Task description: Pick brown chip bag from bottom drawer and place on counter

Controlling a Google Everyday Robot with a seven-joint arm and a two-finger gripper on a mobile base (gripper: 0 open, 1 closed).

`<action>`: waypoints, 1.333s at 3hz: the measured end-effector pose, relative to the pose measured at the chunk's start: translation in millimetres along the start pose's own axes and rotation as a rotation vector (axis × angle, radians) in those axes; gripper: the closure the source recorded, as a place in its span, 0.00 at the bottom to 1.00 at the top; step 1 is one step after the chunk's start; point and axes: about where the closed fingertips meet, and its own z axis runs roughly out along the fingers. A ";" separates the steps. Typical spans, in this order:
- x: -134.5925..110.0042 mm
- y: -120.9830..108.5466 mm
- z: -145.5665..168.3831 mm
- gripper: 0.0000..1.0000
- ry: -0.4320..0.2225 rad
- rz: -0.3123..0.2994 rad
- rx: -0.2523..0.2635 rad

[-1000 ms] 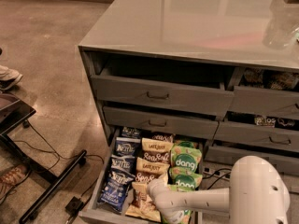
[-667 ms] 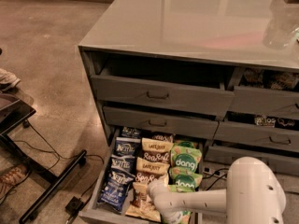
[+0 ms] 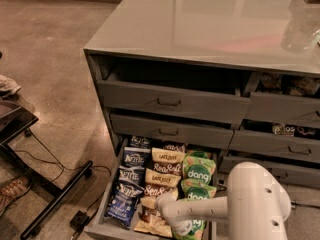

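Brimming bottom drawer (image 3: 107,231) — Kettle bags (image 3: 131,166), brown chip bags (image 3: 163,177), dang bags (image 3: 198,170) — hand (image 3: 150,210) over brown ones, grip unclear.

Office snack station or lab pantry. A grey cabinet with a glossy counter (image 3: 200,24) fills the upper right. Its open bottom drawer (image 3: 106,230), lower centre, is stocked with rows of snack bags (image 3: 199,171). The polished concrete floor (image 3: 50,49) at left carries loose cables (image 3: 47,156) and a black stand (image 3: 55,201). The robot's gripper (image 3: 159,204) sits over the drawer's bags.
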 end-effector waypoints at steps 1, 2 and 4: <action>7.3 6.5 9.1 0.00 0.044 -0.005 -0.021; 8.2 7.5 9.7 0.18 0.048 -0.005 -0.023; 8.2 7.5 9.7 0.64 0.048 -0.005 -0.023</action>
